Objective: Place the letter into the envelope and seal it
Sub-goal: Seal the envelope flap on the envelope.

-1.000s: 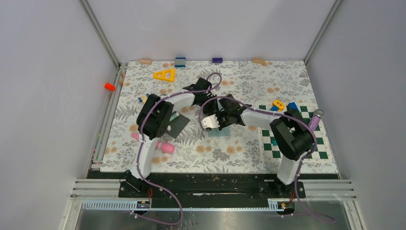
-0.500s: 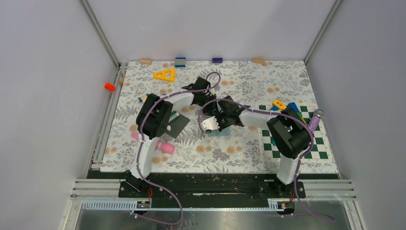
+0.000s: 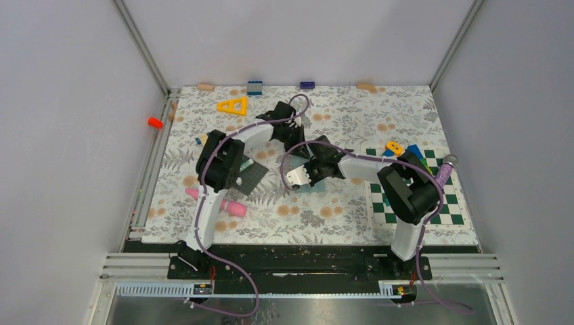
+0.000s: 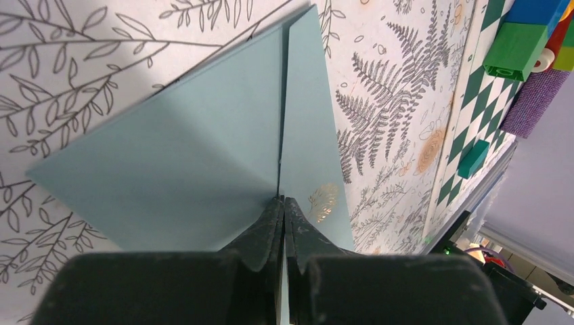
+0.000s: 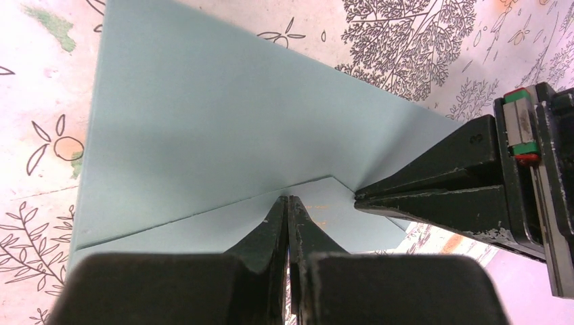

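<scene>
Little has shifted at the envelope (image 3: 313, 189), lying flat in the middle of the tabletop (image 3: 352, 115); only the left arm's wrist has swung slightly toward the far edge. Left gripper (image 4: 281, 200) and right gripper (image 5: 288, 200) are both closed and seem to hold nothing. Their tips come from opposite sides and meet on the envelope's top face at a fold line, so neither is nearer.

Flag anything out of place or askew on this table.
The envelope looks undamaged, with the shut left claw and right claw at its flap. One stray: a small orange piece sits off the floral cloth, beyond its left edge.
</scene>
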`<state>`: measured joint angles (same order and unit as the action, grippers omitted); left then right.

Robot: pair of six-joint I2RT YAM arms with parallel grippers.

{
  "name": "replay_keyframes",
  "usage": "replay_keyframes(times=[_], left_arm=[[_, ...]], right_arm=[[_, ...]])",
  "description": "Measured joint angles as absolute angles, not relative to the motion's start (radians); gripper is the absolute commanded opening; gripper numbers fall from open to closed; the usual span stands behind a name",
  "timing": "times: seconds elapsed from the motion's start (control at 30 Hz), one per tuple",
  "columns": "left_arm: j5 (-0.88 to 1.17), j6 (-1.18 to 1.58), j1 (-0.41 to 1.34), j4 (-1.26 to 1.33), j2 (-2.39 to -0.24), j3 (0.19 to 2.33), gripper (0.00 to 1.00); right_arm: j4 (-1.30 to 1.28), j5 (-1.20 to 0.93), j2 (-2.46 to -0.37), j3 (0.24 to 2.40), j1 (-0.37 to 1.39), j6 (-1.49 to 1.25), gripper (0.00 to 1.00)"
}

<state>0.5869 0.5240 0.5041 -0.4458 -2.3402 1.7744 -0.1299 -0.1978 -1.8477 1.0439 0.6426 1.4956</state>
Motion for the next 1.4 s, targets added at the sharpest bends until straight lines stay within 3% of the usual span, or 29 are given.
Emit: replay_keyframes(times=[0.47, 1.03, 1.4], left_arm=[[0.563, 0.505, 0.514, -0.531, -2.417, 1.932, 0.00], [0.552, 0.436, 0.524, -0.534, -2.334, 1.792, 0.00], [0.541, 0.424, 0.527, -0.592, -2.341, 1.826, 0.00]], right_arm=[[-0.130, -0.198, -1.848, 1.044, 0.643, 1.499, 0.00], [-0.131, -0.199, -1.848, 1.044, 0.643, 1.500, 0.00], [-0.131, -0.199, -1.848, 1.044, 0.643, 1.500, 0.00]])
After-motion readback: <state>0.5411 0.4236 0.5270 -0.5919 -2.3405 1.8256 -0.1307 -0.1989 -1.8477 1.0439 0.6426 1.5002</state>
